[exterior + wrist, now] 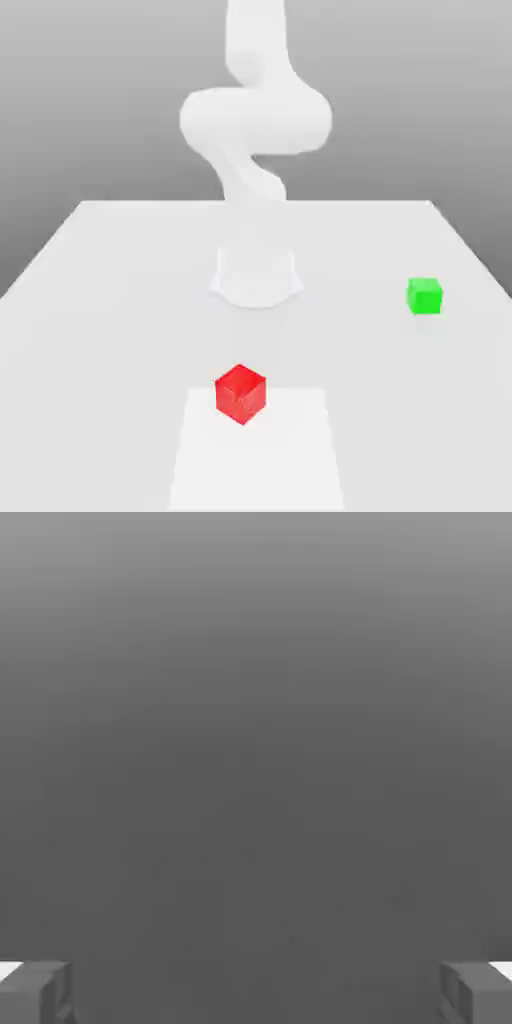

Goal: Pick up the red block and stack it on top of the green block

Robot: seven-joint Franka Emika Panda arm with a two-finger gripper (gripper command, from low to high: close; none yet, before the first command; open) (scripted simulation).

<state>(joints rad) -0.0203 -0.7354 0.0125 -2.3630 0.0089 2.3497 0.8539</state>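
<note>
Red block (240, 393), 1 corner edge turned toward the exterior camera, rests on the white table (110, 290) near the front, green block (424, 296) well apart toward the exterior view's right; white arm (255, 120) rises folded behind, gripper (256, 992) spread wide, empty.

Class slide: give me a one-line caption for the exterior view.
White arm rises behind a red block and green block, set apart on a white table.

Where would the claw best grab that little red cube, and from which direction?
Probably from straight above, closing on two opposite side faces of the red block. It sits flat on the table with open space around it, turned corner-on in the exterior view, so the open gripper should likely rotate to match.
</note>
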